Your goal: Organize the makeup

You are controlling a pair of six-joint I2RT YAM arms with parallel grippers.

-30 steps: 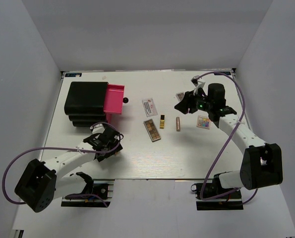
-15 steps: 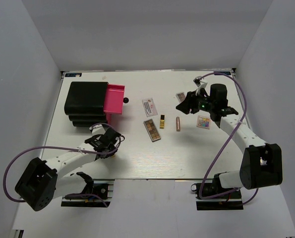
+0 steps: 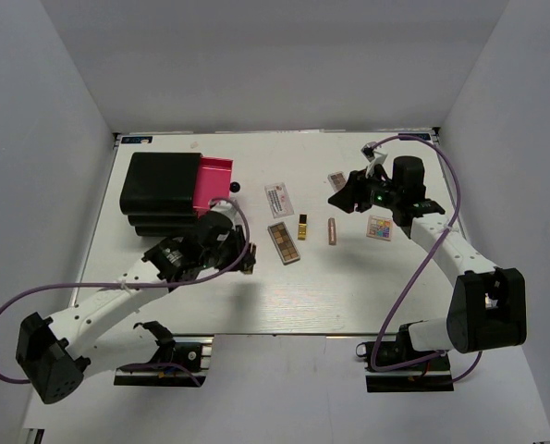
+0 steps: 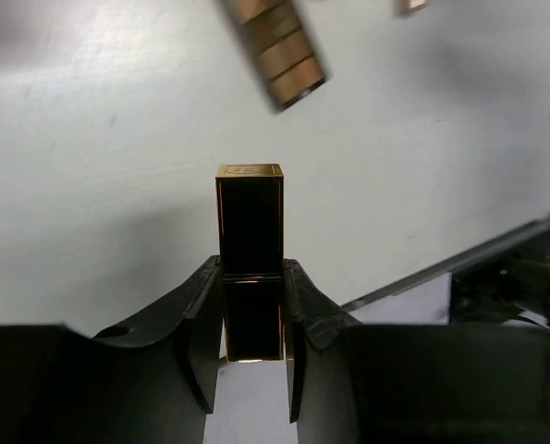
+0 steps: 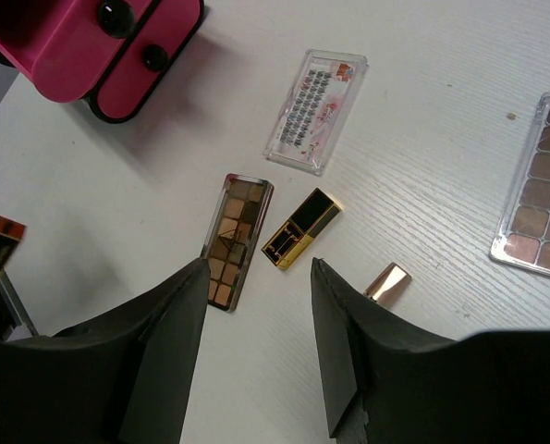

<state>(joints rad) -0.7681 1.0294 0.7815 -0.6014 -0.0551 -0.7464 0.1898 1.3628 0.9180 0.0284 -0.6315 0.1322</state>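
stowing looks to us like the step in hand. our left hand (image 4: 251,277) is clamped on a black-and-gold lipstick (image 4: 250,217), gripped by its lower end with the cap end poking out past the fingertips. it seems lifted clear of the white surface (image 3: 256,296), near the right front corner of the black case (image 3: 159,190), whose pink drawer (image 3: 213,183) stands pulled out.

our right hand (image 5: 258,268) hovers over the far right part of the surface with its fingers apart and nothing between them.

we judge the next move calls for carrying the held tube over the open drawer, lowering it inside the walls and only then letting go. because the grip is low on the tube, it could tip on release.

counting the makeup, we find seven pieces:
- three lipsticks: the held one, a second black-and-gold tube (image 5: 300,228) lying mid-surface, and a rose-pink tube (image 5: 385,282) just beside it
- two long palettes: the near palette (image 5: 238,240) beside those tubes, and the far palette (image 5: 538,199) close by our right hand
- one white-pink packet (image 5: 316,111)
- one small square palette (image 3: 379,228), off to the right

all six loose pieces lie on the surface, outside the case.
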